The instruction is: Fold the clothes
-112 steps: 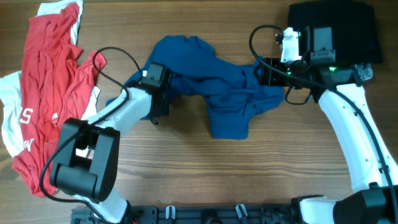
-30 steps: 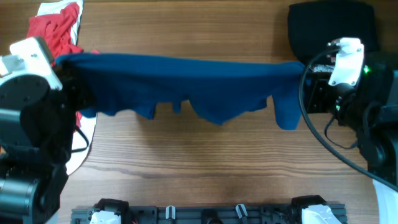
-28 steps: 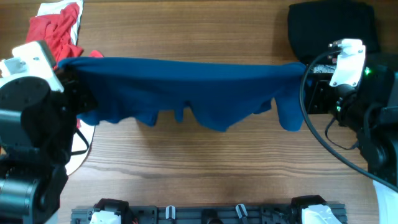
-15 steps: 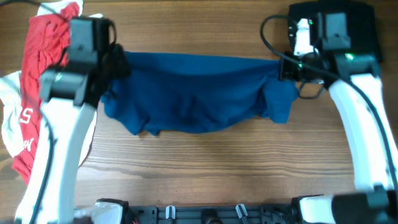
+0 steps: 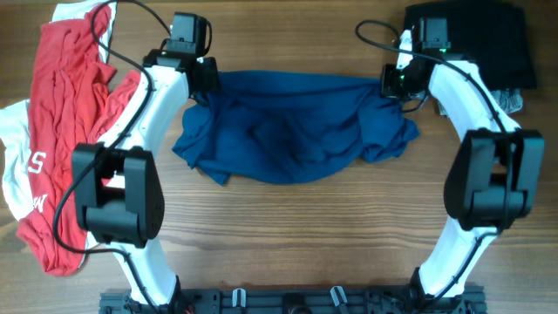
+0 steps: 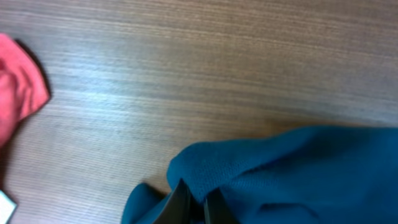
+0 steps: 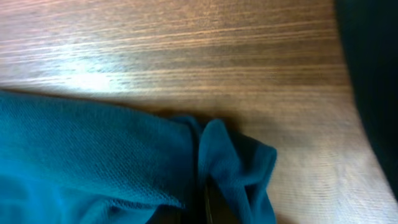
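The dark-blue T-shirt (image 5: 292, 126) lies spread but rumpled across the middle of the table, its top edge stretched between both arms. My left gripper (image 5: 209, 80) is shut on the shirt's upper left corner (image 6: 249, 168), low over the wood; its dark fingers (image 6: 180, 202) pinch a fold. My right gripper (image 5: 390, 83) is shut on the upper right corner (image 7: 124, 155), with cloth bunched around the jaws. Other clothes, red (image 5: 65, 96) and white (image 5: 13, 166), lie heaped at the left.
A folded black garment (image 5: 479, 44) sits at the back right corner, just behind my right arm. A red cloth edge (image 6: 18, 93) shows left of my left gripper. Bare wooden tabletop (image 5: 305, 235) runs along the front.
Both arms have swung the lifted, stretched shirt away from the front and lowered it; it now rests on the table toward the back, still held at both top corners.
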`<state>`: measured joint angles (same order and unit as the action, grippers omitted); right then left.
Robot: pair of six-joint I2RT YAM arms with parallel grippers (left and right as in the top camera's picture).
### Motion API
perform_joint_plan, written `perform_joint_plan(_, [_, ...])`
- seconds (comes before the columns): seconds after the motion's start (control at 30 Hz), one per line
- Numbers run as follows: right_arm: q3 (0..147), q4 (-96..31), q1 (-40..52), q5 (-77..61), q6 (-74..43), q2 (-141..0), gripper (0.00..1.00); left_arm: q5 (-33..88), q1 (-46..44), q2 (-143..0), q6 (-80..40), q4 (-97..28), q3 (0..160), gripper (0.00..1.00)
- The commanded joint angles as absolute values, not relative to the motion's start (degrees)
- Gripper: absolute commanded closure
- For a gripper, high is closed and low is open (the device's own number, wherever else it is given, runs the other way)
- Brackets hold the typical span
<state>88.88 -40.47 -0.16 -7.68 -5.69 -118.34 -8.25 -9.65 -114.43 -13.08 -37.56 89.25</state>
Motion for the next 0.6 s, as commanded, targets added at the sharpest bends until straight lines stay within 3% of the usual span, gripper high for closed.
perform_joint_plan(0.0, [90.11, -39.22, -0.86, -8.05, -5.08, -119.79, 0.96, -7.97, -10.20, -114.76, -12.16, -34.76, 90.02, 0.90])
perform_joint_plan(0.03, [90.13, -38.87, -1.21, -8.10, -5.54, -119.74, 0.94, -8.23, -10.17, -114.76, -12.16, -33.89, 90.02, 0.69])
perform_joint_plan(0.1, [90.13, -38.76, -2.15, -8.16, -6.68, -119.74, 0.89, -9.74, -10.00, -114.76, -12.12, -33.78, 90.02, 0.42])
perform_joint_plan(0.17, [90.13, -39.31, -3.40, -8.67, -7.66, -119.74, 0.59, -11.44, -9.78, -114.61, -10.52, -35.33, 90.02, 0.23])
perform_joint_plan(0.23, [90.13, -40.16, -4.62, -10.37, -7.62, -119.68, 0.43, -11.73, -9.67, -114.39, -7.27, -37.34, 90.02, 0.12])
perform_joint_plan(0.27, [90.13, -41.06, -5.96, -11.92, -7.42, -119.68, 0.38, -13.41, -9.47, -113.62, -6.13, -40.75, 90.02, 0.12])
perform_joint_plan(0.4, [90.13, -42.02, -6.07, -12.10, -7.40, -119.68, 0.37, -14.20, -8.64, -112.53, -3.36, -46.89, 90.02, 0.22])
perform_joint_plan(0.5, [90.11, -42.76, -5.96, -12.12, -7.42, -119.68, 0.37, -13.23, -7.20, -112.60, -2.04, -51.75, 90.02, 0.35])
perform_joint_plan(0.57, [90.11, -43.11, -5.96, -12.10, -7.40, -119.68, 0.37, -11.00, -6.00, -112.60, -1.69, -54.11, 90.00, 0.36])
